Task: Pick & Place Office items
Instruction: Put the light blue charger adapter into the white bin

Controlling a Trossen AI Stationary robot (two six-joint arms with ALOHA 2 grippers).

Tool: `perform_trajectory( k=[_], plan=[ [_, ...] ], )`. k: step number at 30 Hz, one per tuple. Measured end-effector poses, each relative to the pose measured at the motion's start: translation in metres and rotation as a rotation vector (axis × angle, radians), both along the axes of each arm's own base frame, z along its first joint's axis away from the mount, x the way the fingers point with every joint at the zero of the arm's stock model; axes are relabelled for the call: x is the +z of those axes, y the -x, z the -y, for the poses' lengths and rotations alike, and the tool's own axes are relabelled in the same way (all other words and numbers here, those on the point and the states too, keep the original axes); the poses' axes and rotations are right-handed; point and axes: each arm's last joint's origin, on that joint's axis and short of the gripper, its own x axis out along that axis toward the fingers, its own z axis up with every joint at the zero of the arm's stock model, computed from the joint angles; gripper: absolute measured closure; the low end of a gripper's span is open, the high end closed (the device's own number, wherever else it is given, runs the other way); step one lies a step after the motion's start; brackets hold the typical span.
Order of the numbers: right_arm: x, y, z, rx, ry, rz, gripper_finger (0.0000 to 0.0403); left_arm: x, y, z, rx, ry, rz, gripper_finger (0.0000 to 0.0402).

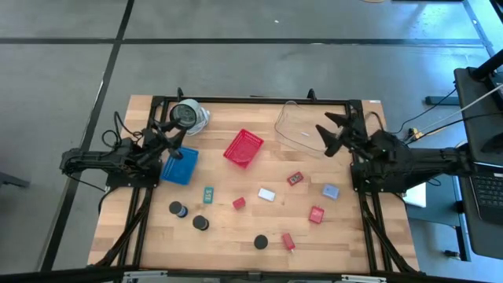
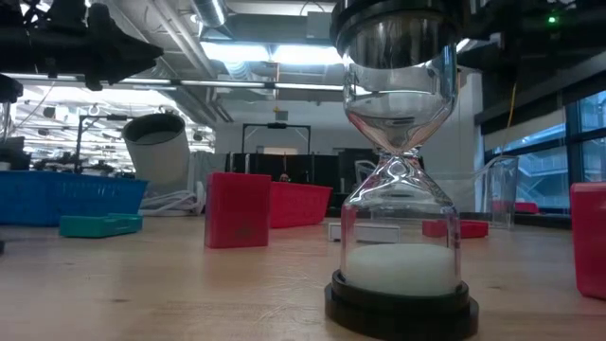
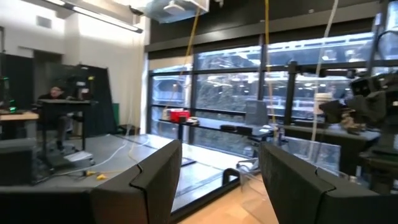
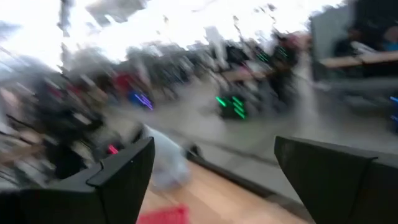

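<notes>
Nearest on the slatted wooden bench (image 1: 236, 236) stands a glass hourglass (image 2: 401, 180) with white sand. Beyond it, red blocks (image 1: 317, 215), black discs (image 1: 200, 222) and pale rectangles (image 1: 266, 194) lie scattered. Farther back, left gripper (image 1: 174, 135) and right gripper (image 1: 328, 132) hang with fingers spread, empty.

Small office items lay scattered, apart from one another, across the near half of the wooden table. Three black round discs (image 1: 176, 208) (image 1: 200, 222) (image 1: 261, 242) sat toward the left and middle, with a teal piece (image 1: 208, 193) beyond them. Red blocks (image 1: 239, 203) (image 1: 295, 178) (image 1: 317, 215) (image 1: 288, 241), a white rectangle (image 1: 266, 194) and a pale-blue rectangle (image 1: 330, 191) lay toward the right.
</notes>
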Motion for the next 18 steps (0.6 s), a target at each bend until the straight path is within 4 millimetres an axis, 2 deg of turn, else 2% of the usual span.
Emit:
perform_trajectory(
  k=[4, 7, 13, 18],
  plan=[
    [0.019, -0.005, 0.002, -0.058, -0.09, -0.24, 0.0064, 0.0, 0.0, 0.0, 0.017, 0.006, -0.002, 0.019],
    [0.026, -0.008, 0.0, -0.028, -0.235, -0.425, 0.0052, 0.0, 0.0, 0.0, 0.017, 0.006, -0.002, 0.019],
    [0.022, -0.017, -0.007, 0.088, -0.618, -0.722, 0.0022, 0.0, 0.0, 0.0, 0.017, 0.006, -0.002, 0.019],
    [0.009, -0.029, -0.014, 0.133, -0.803, -0.945, 0.0013, 0.0, 0.0, 0.0, 0.017, 0.007, -0.002, 0.019]
  ],
)
